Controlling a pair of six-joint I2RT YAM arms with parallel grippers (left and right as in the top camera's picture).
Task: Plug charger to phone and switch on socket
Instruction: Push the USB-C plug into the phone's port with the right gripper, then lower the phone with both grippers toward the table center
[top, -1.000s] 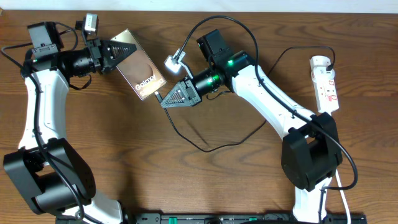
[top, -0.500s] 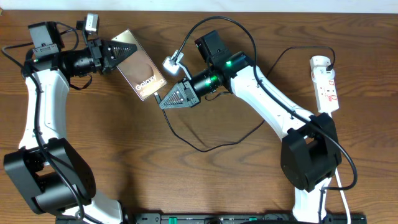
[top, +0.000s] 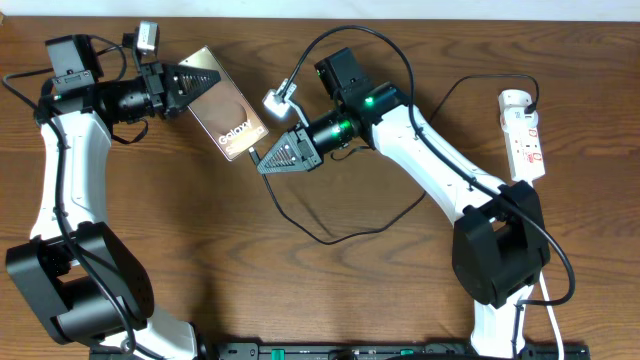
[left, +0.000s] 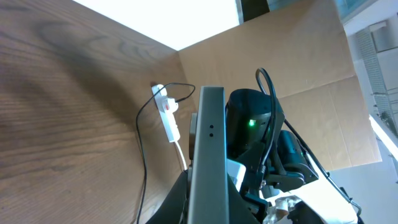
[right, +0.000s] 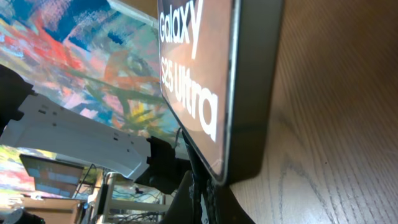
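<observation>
Right wrist alone: phone (right: 193, 81) lettering legible.

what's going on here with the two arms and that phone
The left gripper is clamped on one end of the Galaxy S25 Ultra phone. The right gripper is shut on the connector end of the charger, right at the phone's other end. Whether it is plugged in can't be told. The white power strip lies untouched on the far right.
</observation>
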